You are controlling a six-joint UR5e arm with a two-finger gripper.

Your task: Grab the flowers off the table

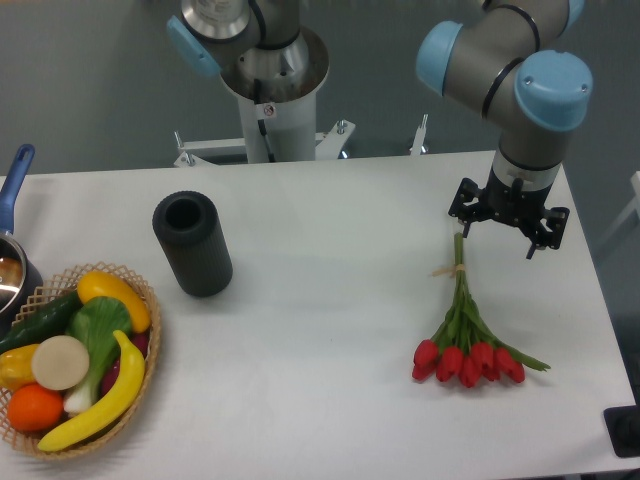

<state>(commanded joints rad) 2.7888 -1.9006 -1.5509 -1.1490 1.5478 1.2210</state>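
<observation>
The flowers (466, 340), a bunch of red tulips with long green stems tied by a pale band, lie on the white table (330, 300) at the right, blooms toward the front edge. My gripper (508, 238) hangs above the table just right of the stem ends, behind the bunch. Its two dark fingers are spread wide apart with nothing between them. It does not touch the flowers.
A black cylinder (192, 243) lies left of centre. A wicker basket (150, 340) of fruit and vegetables sits at the front left, with a blue-handled pot (12, 250) behind it. The robot base (270, 90) stands behind the table. A dark object (624, 430) is at the far right edge.
</observation>
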